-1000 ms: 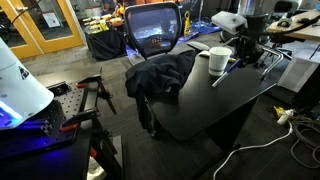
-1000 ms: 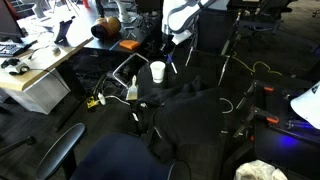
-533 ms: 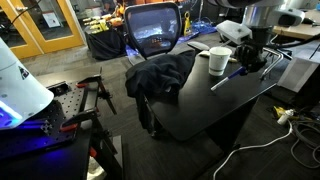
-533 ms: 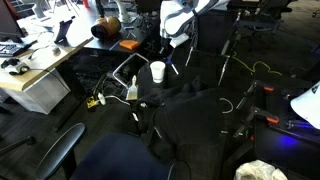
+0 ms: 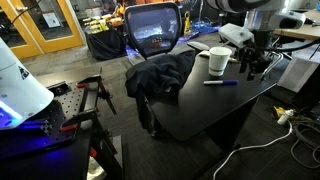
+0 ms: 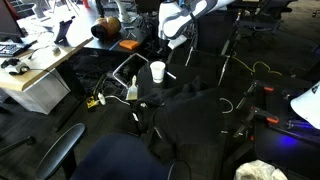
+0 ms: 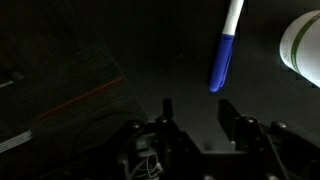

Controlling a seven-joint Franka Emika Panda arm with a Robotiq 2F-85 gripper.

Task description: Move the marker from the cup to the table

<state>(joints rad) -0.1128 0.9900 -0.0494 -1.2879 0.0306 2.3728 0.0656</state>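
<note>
The dark blue marker [image 5: 221, 82] lies flat on the black table [image 5: 200, 112], just in front of the white cup [image 5: 218, 60]. In the wrist view the marker [image 7: 224, 55] shows a blue end and a white upper part, with the cup [image 7: 304, 50] at the right edge. My gripper [image 5: 254, 66] hangs above the table to the right of the cup, apart from the marker. Its jaws [image 7: 197, 112] stand open with nothing between them. In an exterior view the gripper [image 6: 170, 43] is above and behind the cup [image 6: 158, 71].
A black cloth [image 5: 160, 75] is heaped on the table's left part, with an office chair [image 5: 153, 30] behind it. A white cable [image 5: 270, 148] runs over the floor. A pale wooden desk [image 6: 40, 72] stands off to one side.
The marker hung tilted from the shut gripper beside the cup; now it lies on the table. The jaws have opened and the gripper has moved down a little.
</note>
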